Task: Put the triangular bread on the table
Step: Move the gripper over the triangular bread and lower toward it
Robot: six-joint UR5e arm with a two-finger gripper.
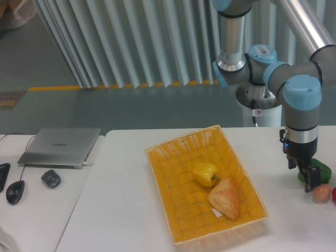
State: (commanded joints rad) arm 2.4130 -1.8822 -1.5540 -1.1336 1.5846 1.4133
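Hanging at the table's (121, 210) right edge, the gripper (311, 180), its opening impossible to judge, was far from the triangular bread (226, 198) in the yellow basket (157, 163) beside a yellow pepper (205, 173), calling for a top-down approach.

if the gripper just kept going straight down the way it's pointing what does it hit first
Probably the green item beside the peach-coloured fruit, or the bare table next to them. The gripper points down at the right edge, well away from the basket; depth is unclear.
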